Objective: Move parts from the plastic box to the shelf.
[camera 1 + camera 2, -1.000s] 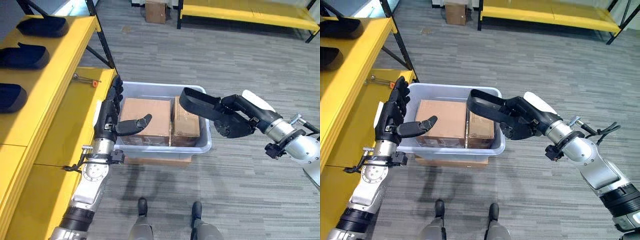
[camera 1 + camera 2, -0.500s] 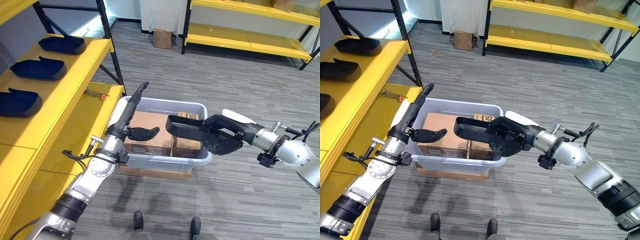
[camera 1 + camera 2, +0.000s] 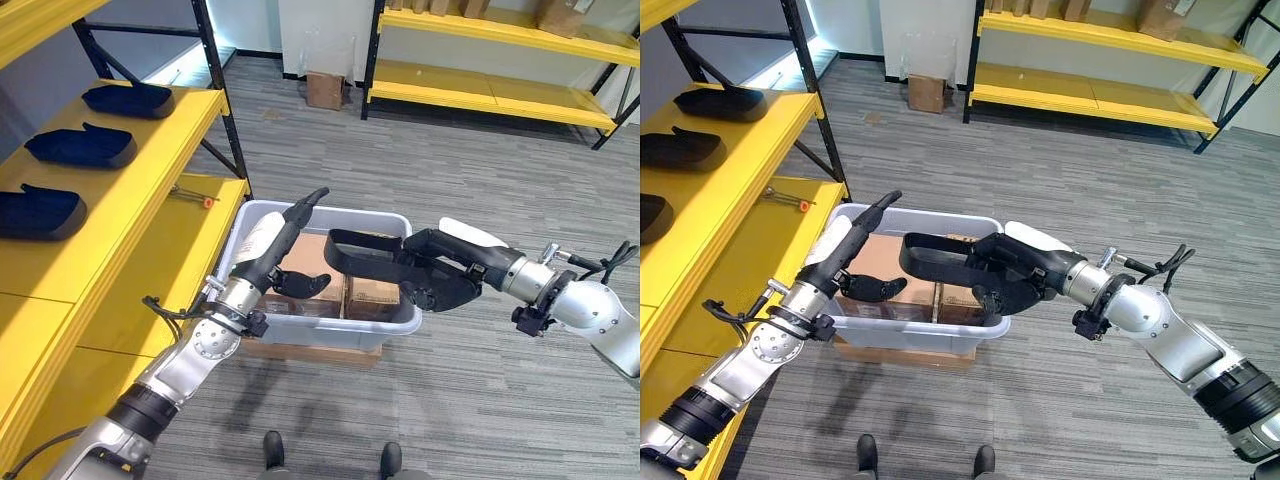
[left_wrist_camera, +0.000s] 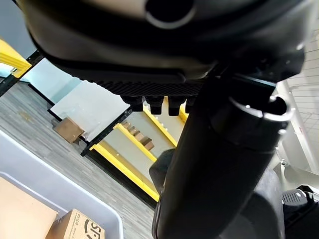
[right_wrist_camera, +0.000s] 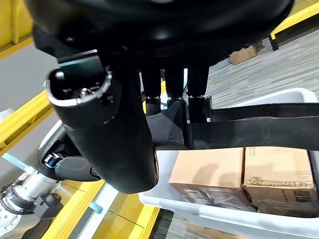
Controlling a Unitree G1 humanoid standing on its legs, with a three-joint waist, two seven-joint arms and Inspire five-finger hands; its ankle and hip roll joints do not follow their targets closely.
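Note:
My right hand (image 3: 445, 283) is shut on a long black moulded part (image 3: 362, 256) and holds it level above the grey plastic box (image 3: 320, 330); in the right wrist view the part (image 5: 259, 132) runs out past the curled fingers (image 5: 174, 79). My left hand (image 3: 270, 245) is open over the box's left half, fingers straight and slanting up, thumb (image 3: 300, 283) pointing at the part's free end, a small gap between them. Two cardboard cartons (image 5: 209, 172) fill the box. The yellow shelf (image 3: 130, 190) stands at the left with three dark parts (image 3: 80, 148) on it.
The box rests on a flat carton on the grey floor. A lower yellow shelf board (image 3: 150, 270) carries a small orange-handled tool (image 3: 190, 195). A black rack post (image 3: 225, 110) rises by the box's far left corner. Another yellow rack (image 3: 500, 70) and a carton (image 3: 325, 90) stand far behind.
The camera has tilted up. My left hand has left the box's left rim and leaned in over the cartons. My right hand has carried the black part left, towards it.

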